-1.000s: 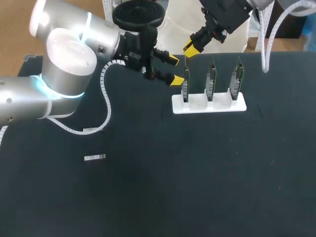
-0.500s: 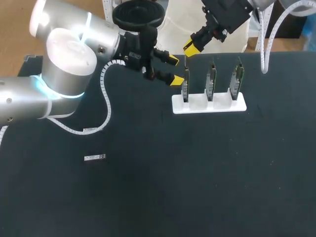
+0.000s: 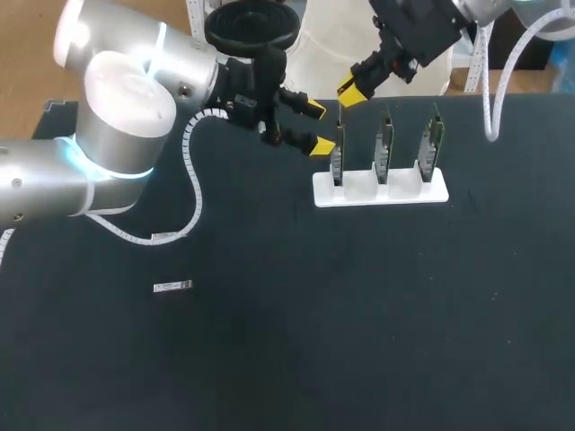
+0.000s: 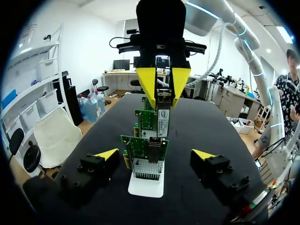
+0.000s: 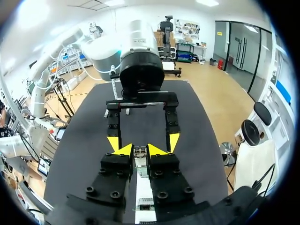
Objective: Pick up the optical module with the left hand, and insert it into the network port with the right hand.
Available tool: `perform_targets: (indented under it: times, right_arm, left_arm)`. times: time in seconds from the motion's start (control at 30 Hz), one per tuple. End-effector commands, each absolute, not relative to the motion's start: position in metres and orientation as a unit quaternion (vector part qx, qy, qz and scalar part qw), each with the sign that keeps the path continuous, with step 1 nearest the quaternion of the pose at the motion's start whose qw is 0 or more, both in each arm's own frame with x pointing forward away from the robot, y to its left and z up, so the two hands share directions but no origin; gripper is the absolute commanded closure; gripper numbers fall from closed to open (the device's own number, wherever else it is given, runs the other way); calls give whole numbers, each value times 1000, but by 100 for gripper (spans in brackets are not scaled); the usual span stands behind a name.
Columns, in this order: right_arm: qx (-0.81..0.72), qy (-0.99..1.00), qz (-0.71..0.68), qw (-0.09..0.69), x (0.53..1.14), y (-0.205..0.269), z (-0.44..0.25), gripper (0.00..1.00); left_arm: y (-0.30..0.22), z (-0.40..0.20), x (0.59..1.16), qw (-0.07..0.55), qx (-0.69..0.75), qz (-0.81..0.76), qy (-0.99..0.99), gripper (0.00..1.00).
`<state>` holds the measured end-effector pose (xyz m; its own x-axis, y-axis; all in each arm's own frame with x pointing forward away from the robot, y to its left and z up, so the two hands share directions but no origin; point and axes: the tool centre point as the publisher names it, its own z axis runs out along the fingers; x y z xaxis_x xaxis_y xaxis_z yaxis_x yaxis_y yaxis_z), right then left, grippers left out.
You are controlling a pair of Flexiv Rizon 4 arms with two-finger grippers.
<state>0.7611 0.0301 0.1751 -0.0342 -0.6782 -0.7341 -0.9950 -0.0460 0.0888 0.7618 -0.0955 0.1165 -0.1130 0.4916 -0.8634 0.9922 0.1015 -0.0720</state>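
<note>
Where the right claw [image 5: 136, 150] pinches, the optical module [image 4: 163, 98] sits.

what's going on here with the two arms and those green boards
The right end effector is shut on a small metal optical module, holding it above a row of three upright network cards in a white holder. The left end effector hangs open beside the end card, gripping nothing. Whether the module has entered a port cannot be seen. A small silver piece lies apart on the black table.
</note>
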Motion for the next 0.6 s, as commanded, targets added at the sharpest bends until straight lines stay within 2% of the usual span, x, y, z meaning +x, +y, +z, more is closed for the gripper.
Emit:
perform_targets:
  times: [0.03, 0.6]
  right_arm:
    - [-646, 648, 312, 255, 758, 31, 173, 100]
    - [-654, 640, 308, 260, 762, 33, 179, 100]
  left_arm:
    - [-96, 117, 762, 348, 567, -357, 656, 0]
    - [-96, 117, 762, 348, 567, -357, 656, 0]
